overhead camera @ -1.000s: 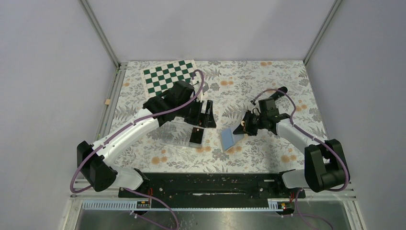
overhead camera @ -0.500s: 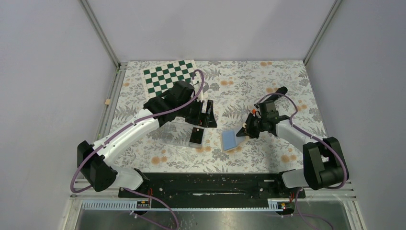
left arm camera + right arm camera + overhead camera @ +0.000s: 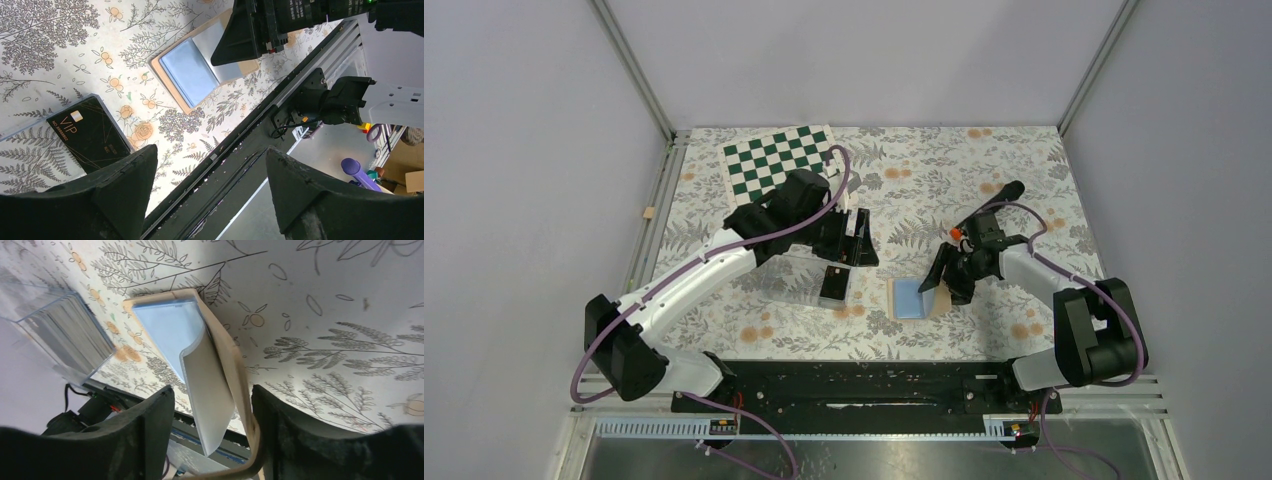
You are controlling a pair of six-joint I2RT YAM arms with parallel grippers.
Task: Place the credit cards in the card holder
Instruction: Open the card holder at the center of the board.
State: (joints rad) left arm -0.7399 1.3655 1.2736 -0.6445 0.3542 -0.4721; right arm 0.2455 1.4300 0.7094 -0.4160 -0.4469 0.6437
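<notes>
The card holder (image 3: 913, 298) lies open on the floral table, tan outside and light blue inside. My right gripper (image 3: 946, 280) stands open at its right edge. In the right wrist view the raised flap of the card holder (image 3: 172, 332) runs between the parted fingers and its tan edge touches the right finger (image 3: 300, 415). A black credit card (image 3: 833, 284) marked VIP lies in a clear tray (image 3: 796, 283). My left gripper (image 3: 858, 243) hovers open and empty just beyond that card. In the left wrist view the card (image 3: 90, 134) and the card holder (image 3: 192, 75) both show.
A green checkerboard mat (image 3: 779, 158) lies at the back left. A black marker (image 3: 1002, 191) with an orange tip lies behind the right arm. The black rail of the arm bases (image 3: 864, 385) runs along the near edge. The clear tray's wall (image 3: 65, 337) stands left of the holder.
My right gripper has gone from shut to open. The card holder has dropped from a tilted, lifted pose to lie open on the table. The left arm has not moved.
</notes>
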